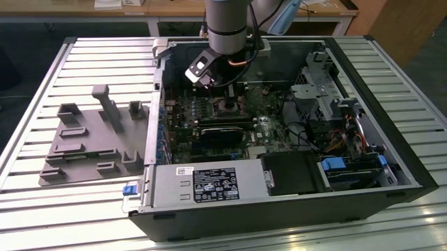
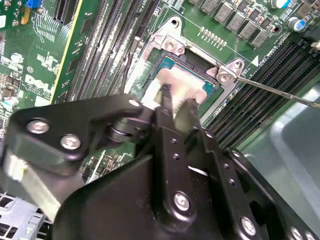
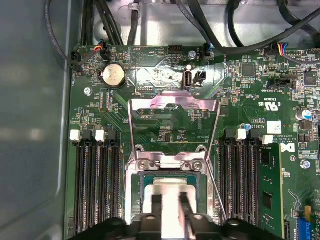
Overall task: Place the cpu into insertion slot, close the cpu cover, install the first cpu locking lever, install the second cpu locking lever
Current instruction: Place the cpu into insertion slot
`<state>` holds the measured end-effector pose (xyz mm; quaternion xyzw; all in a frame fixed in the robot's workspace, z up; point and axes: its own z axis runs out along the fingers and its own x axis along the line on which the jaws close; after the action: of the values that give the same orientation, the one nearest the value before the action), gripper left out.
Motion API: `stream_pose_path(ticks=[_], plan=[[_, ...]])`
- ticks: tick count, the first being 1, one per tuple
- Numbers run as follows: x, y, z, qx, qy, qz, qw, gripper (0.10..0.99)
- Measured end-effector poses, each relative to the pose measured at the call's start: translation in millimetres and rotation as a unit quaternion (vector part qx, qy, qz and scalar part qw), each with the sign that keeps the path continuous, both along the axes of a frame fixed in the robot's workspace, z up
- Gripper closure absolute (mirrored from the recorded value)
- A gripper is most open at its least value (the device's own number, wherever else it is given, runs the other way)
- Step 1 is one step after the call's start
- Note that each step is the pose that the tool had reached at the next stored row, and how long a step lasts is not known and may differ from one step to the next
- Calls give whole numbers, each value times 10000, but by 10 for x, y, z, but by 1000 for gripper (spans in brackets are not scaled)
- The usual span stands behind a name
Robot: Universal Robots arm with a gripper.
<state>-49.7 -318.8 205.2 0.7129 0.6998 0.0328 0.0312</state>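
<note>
Fingers a narrow gap apart, tips low over the cpu, clamped on nothing visible, with the pale metal top showing between them in both wrist views. Cpu lying flat inside the insertion slot, apparently seated, so judged to be at the tail end of the placing step. To finish it well: check all four edges level within the thin silver rim, no corner riding up. Add no downward force, none being needed for a chip that looks already dropped in. Make any withdrawal straight up rather than sideways, so as not to drag the chip out of square. Cpu cover standing open on its hinge at the slot's edge, not yet lowered. Thin wire lever swung out just beside the slot, unlatched by the look of it. Worth keeping the fingers apart from both. Long black memory slots on either side of the slot, green board beneath. Further out, in the exterior view: arm upright above the open computer case, wrist pointed down at the board, tool close to vertical with a slight tilt. Case lying on its side on the slatted desk, grey moulded fixture beside it toward the exterior view's left.
</note>
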Motion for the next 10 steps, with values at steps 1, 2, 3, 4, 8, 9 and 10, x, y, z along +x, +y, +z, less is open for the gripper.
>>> stream_pose_path(ticks=[1, 2, 3, 4, 8, 9, 10], plan=[[0, 0, 0, 0, 0, 0, 10000, 843], [0, 0, 1, 0, 0, 0, 10000, 843], [0, 0, 2, 0, 0, 0, 10000, 902], [0, 0, 3, 0, 0, 0, 10000, 961], [0, 0, 5, 0, 0, 0, 10000, 984], [0, 0, 6, 0, 0, 0, 10000, 984], [0, 0, 7, 0, 0, 0, 10000, 984]])
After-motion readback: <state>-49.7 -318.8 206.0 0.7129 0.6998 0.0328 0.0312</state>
